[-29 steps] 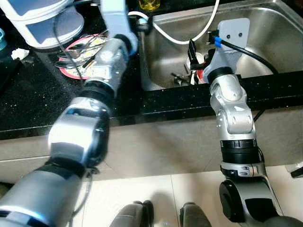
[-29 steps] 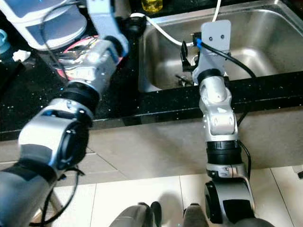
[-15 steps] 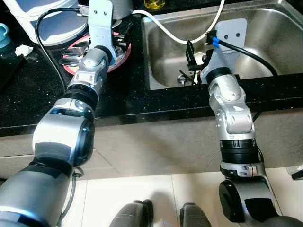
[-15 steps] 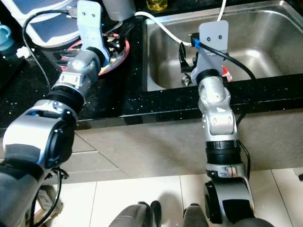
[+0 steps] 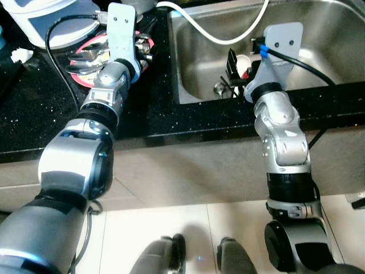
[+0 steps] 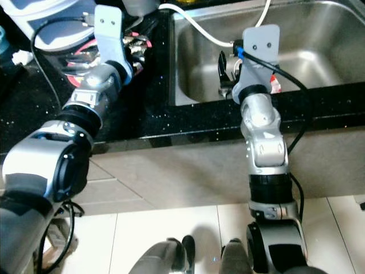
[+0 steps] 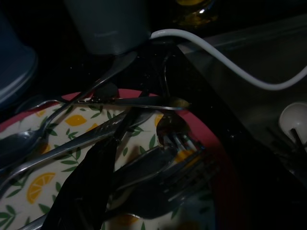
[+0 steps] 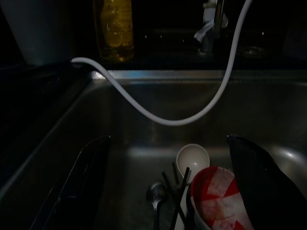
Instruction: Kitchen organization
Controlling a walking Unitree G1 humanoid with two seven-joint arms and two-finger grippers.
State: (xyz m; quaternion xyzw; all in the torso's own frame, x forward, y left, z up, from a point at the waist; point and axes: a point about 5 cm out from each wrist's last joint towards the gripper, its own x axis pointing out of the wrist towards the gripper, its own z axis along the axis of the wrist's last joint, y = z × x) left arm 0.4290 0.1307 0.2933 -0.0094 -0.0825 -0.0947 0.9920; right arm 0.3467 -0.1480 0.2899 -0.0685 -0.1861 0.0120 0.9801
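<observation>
Check the head views first. They show your left arm stretched over the black countertop (image 5: 34, 114) to the red-rimmed plate (image 5: 85, 80), and your right arm reaching over the front edge of the steel sink (image 5: 319, 34). A white hose (image 5: 217, 40) loops from the counter's back edge into the basin.

Consult the left wrist view for detail the head views lack. The plate carries a lemon-and-leaf pattern and holds a heap of cutlery (image 7: 144, 167): forks, spoons and one knife (image 7: 139, 101) lying across the pile. One black finger (image 7: 91, 187) of the left gripper (image 5: 149, 35) lies low over the plate, among the utensils. The second finger cannot be made out, so you cannot tell whether the jaws are apart or closed, or whether they grip anything. A grey container (image 7: 108, 24) stands beyond the plate.

Consult the right wrist view for the sink contents. The right gripper (image 8: 168, 191) has its fingers spread wide, one black finger (image 8: 76, 182) at each side, holding nothing. Between and just beyond them, on the sink floor, lie a white spoon (image 8: 193, 157), a metal spoon (image 8: 157, 192), dark sticks (image 8: 175, 189) and a red-and-white bowl (image 8: 218, 199). The bowl sits close against the finger on its side. A bottle of yellow liquid (image 8: 112, 28) stands on the ledge behind the sink.
</observation>
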